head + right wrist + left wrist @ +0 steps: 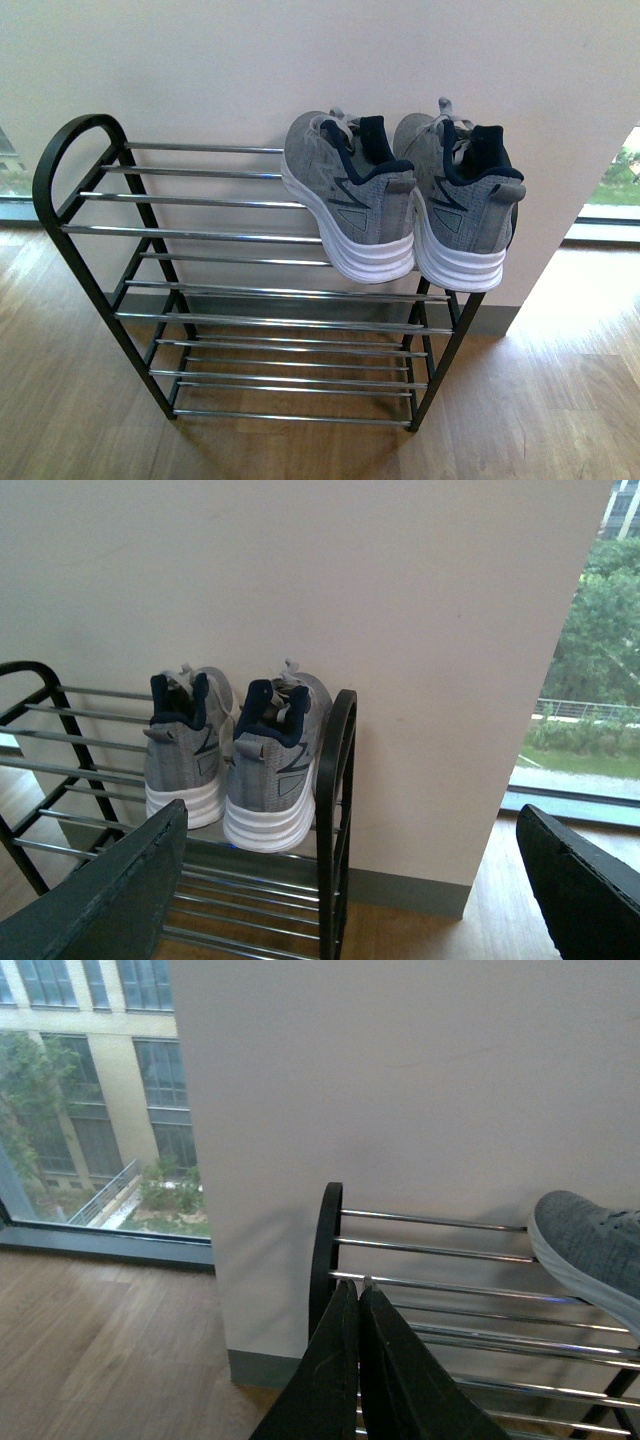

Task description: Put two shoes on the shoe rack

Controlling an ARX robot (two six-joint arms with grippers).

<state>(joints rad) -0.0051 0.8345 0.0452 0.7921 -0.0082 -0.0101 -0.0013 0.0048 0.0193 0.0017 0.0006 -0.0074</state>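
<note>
Two grey knit shoes with white soles, one (345,195) beside the other (462,200), stand side by side on the top tier of the shoe rack (200,232), at its right end, heels toward me. In the right wrist view the shoes (185,745) (275,755) sit by the rack's black side frame (335,810). My right gripper (350,875) is open and empty, back from that frame. My left gripper (357,1290) is shut on nothing, in front of the rack's other side frame (322,1250); one shoe's toe (590,1250) shows there. Neither arm appears in the front view.
The rack stands against a white wall (300,60) on a wooden floor (560,400). Floor-height windows lie at both sides (90,1090) (590,680). The rack's lower tiers (290,360) hold nothing.
</note>
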